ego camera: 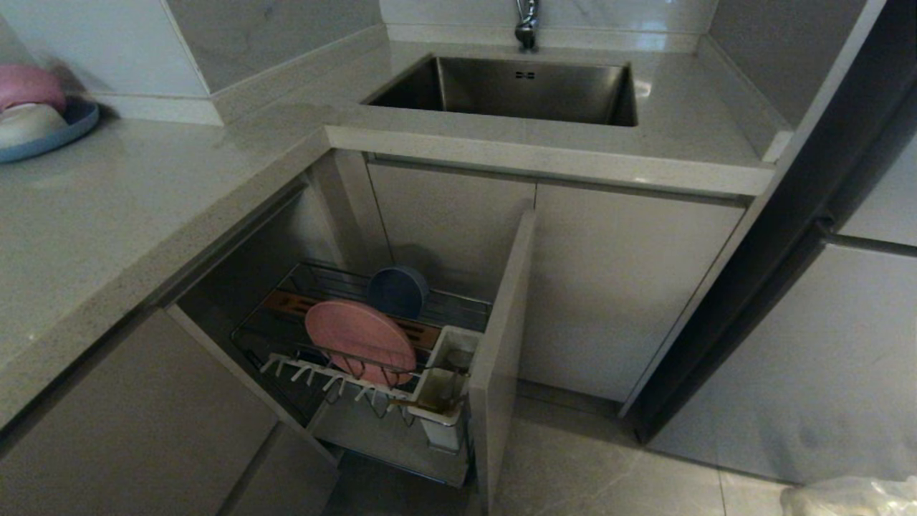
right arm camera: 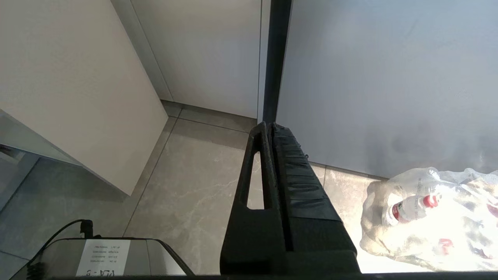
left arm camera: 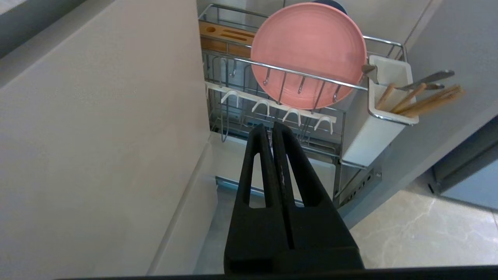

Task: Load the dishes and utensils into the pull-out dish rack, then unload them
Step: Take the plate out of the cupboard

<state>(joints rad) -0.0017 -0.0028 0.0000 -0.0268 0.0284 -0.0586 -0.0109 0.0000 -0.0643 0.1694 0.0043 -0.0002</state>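
At nine o'clock on the counter (ego camera: 143, 208) sits a blue plate (ego camera: 68, 132) carrying small bowls (ego camera: 27, 100). Towards six, the pull-out dish rack (ego camera: 458, 309) stands drawn out. The pink plate (ego camera: 359, 342) stands on edge in it, with the blue-grey bowl (ego camera: 397, 291) just behind at one o'clock. At three o'clock of the plate, chopsticks (left arm camera: 430, 100) and spoon (left arm camera: 428, 79) lean in the white cup (left arm camera: 383, 116). The left gripper (left arm camera: 271, 128) hovers before the rack, fingers pressed together, empty. The right gripper (right arm camera: 269, 127) hangs over the floor (right arm camera: 186, 186), likewise closed, empty.
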